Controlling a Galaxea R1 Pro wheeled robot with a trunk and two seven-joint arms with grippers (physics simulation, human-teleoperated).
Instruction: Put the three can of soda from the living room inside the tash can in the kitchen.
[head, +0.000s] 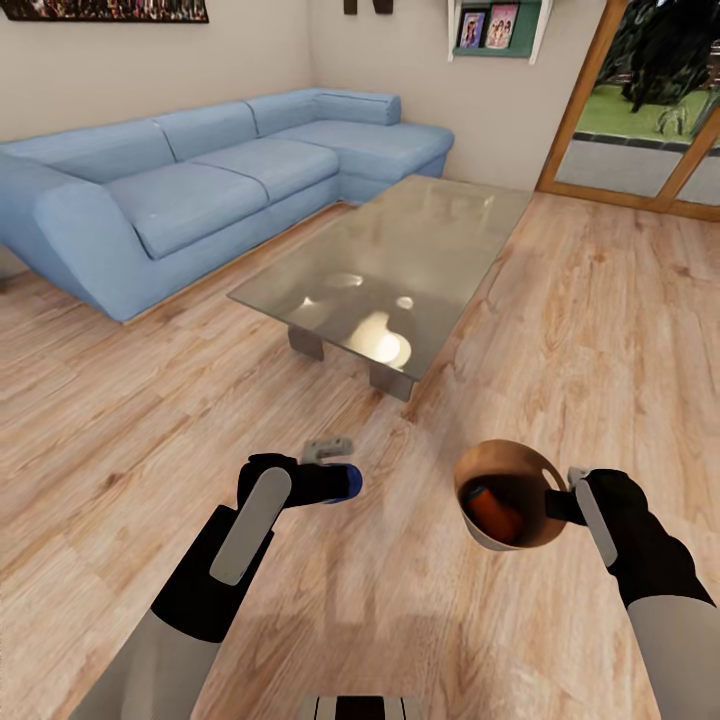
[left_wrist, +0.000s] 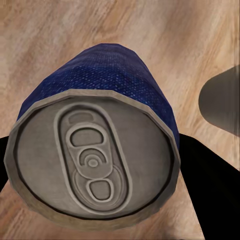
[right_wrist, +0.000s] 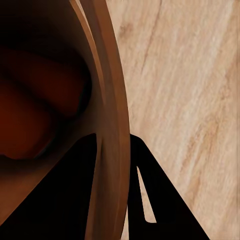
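Wood flooring is spreading under me, with the blue sofa (head: 200, 190) and glass coffee table (head: 400, 270) ahead. My left gripper (head: 335, 470) is clamping a blue can of soda (left_wrist: 95, 150) on its side. My right gripper (head: 572, 500) is pinching the rim of the tash can (head: 500, 545), keeping its mouth open toward that can. An orange can (head: 492, 512), perhaps two, is already lying inside.
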